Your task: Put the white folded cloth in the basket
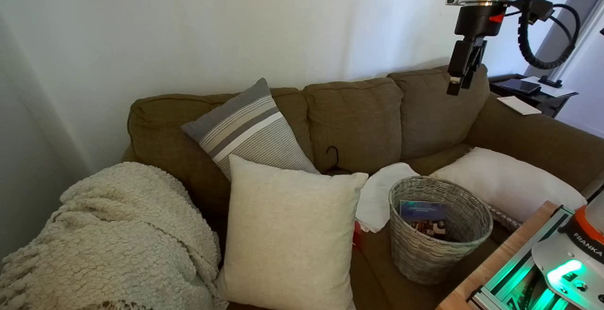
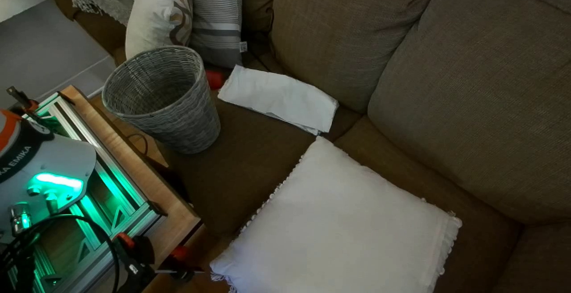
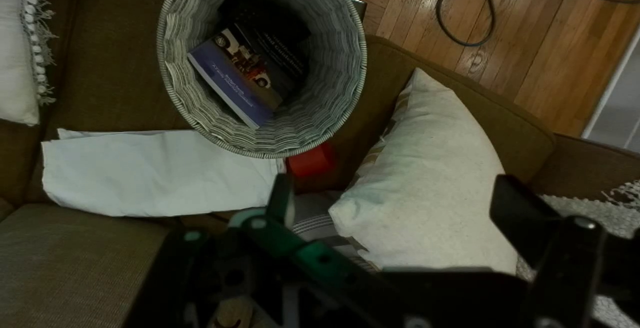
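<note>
The white folded cloth (image 1: 383,192) lies flat on the brown sofa seat near the backrest. It shows whole in an exterior view (image 2: 281,97); in the wrist view (image 3: 150,173) the basket rim covers one corner. The grey woven basket (image 1: 420,258) stands upright on the seat beside the cloth, also in an exterior view (image 2: 189,125) and the wrist view (image 3: 335,88). Books (image 3: 240,78) lie inside it. My gripper (image 1: 460,83) hangs high above the sofa, near the backrest, apart from everything. In the wrist view its fingers (image 3: 392,193) are wide apart with nothing between them.
A white tasselled cushion (image 2: 339,226) lies on the seat next to the cloth. A cream cushion (image 1: 292,234) and a striped cushion (image 1: 259,130) stand on the basket's opposite side. A red object (image 3: 312,161) lies by the basket. The robot's wooden table (image 2: 147,186) borders the sofa.
</note>
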Robot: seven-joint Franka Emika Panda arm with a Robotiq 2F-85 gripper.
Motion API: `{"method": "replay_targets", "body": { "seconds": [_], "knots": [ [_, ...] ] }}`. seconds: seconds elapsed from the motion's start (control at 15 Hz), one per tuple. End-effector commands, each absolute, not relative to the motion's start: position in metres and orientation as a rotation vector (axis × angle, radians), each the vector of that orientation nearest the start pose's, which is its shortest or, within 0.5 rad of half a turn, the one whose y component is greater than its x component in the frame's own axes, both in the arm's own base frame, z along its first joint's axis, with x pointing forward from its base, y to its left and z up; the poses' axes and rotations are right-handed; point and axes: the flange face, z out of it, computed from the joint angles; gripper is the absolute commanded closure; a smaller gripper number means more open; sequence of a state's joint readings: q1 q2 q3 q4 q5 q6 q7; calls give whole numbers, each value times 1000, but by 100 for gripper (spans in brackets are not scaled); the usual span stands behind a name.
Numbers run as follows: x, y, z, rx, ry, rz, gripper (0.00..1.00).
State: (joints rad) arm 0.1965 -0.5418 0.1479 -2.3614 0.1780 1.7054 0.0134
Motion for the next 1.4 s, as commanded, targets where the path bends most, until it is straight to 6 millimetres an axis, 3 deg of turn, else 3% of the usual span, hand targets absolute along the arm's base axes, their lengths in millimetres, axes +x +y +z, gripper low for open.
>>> {"method": "replay_targets", "body": {
  "seconds": [0.0, 0.47, 0.53, 0.73, 1.07, 1.33],
  "knots": [
    [348, 149, 514, -3029, -413, 203, 0],
    [348, 149, 514, -3029, -413, 203, 0],
    [354, 144, 508, -3048, -335, 209, 0],
    [371, 120, 480, -3027, -230, 264, 0],
    [414, 49, 399, -3068, 18, 371, 0],
    [447, 12, 367, -3278, -93, 490, 0]
  ]
}}
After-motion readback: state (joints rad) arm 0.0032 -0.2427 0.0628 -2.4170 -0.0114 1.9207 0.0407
